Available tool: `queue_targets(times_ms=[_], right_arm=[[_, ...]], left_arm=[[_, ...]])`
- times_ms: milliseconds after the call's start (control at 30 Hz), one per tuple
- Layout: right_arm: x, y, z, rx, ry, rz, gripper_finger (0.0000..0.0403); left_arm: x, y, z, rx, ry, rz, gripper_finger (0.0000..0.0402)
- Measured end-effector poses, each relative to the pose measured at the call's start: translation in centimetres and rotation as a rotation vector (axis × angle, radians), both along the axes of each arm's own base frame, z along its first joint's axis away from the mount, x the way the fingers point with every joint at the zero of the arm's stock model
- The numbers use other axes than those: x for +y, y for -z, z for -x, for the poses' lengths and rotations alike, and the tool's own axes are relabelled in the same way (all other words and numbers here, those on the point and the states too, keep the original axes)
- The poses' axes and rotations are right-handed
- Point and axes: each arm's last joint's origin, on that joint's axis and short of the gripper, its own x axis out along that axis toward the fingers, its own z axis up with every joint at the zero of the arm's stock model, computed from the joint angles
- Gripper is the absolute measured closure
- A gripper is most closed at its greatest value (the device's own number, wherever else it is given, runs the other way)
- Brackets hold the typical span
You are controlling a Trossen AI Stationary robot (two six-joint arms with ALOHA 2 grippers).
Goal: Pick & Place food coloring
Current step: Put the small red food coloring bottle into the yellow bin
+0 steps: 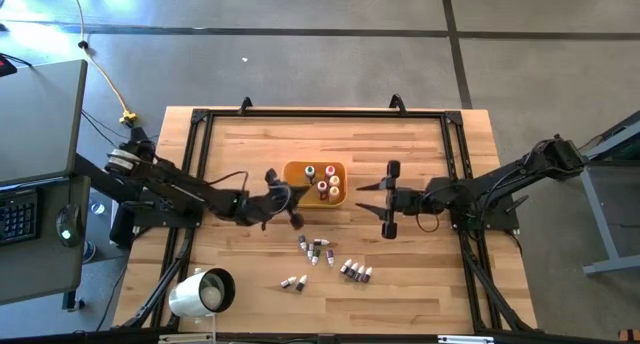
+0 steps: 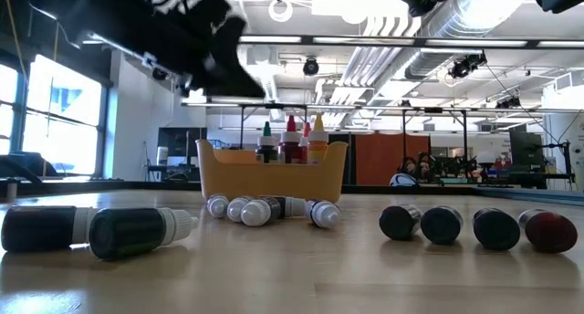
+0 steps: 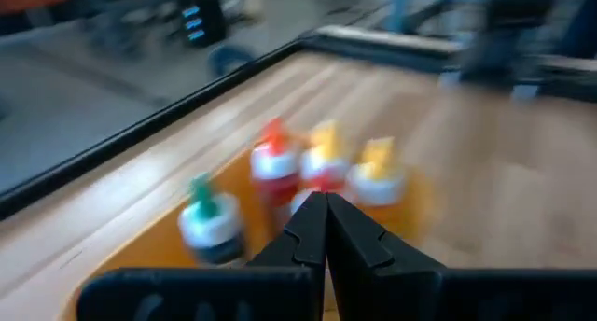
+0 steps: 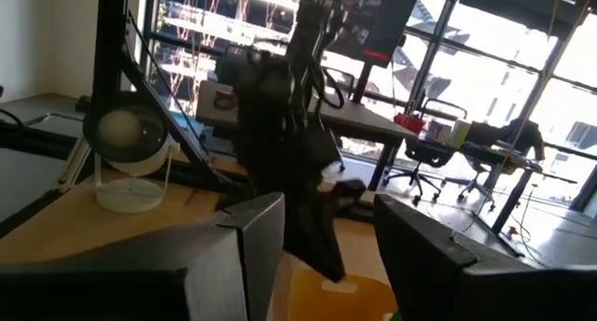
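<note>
Left claw (image 1: 287,197) hangs just beside the left edge of the orange tray (image 1: 296,168), above the desk (image 1: 420,274). In the left wrist view its two dark fingers (image 3: 322,232) are pressed together and nothing is seen between them. In front of them stand several food coloring bottles (image 3: 322,172) inside the tray, with red, yellow and green tips. The low view shows the same bottles (image 2: 291,141) upright, their tips above the tray wall (image 2: 271,175).

Right claw (image 1: 388,198) waits on the other side of the tray, a little apart from it, with its fingers (image 4: 233,256) partly open and holding nothing.

More food coloring lies on the desk in front of the tray: one small group (image 1: 316,248) near the middle, another group (image 1: 356,272) to the right of it, and a pair (image 1: 295,282) closer to the front edge. In the low view these lie on their sides, some with pale caps (image 2: 239,209) and some dark (image 2: 442,224).

A white lamp (image 1: 203,292) stands at the front left corner of the desk.
</note>
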Motion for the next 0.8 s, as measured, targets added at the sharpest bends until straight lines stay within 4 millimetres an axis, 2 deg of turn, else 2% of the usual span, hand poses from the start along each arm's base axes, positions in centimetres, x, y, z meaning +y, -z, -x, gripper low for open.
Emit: queue_targets(times_ms=[167,400,633,800], right_arm=[[0.0,0.7,0.0,0.07,-0.016,-0.041,0.0242],[0.7,0.7,-0.3,0.116,-0.207,-0.043,0.0242],[1.6,1.3,-3.0,0.287,-0.271,-0.035,0.0242],[2.1,1.8,-4.9,0.441,-0.265,-0.008,0.0242]], left_arm=[[-2.4,-2.1,0.9,-0.06,0.18,-0.043,0.0399],[-4.5,-1.8,1.6,-0.045,0.251,-0.008,0.038],[-5.1,-1.5,1.7,-0.045,0.3,0.043,0.0331],[-5.6,-1.4,1.7,-0.025,0.499,0.105,0.0304]])
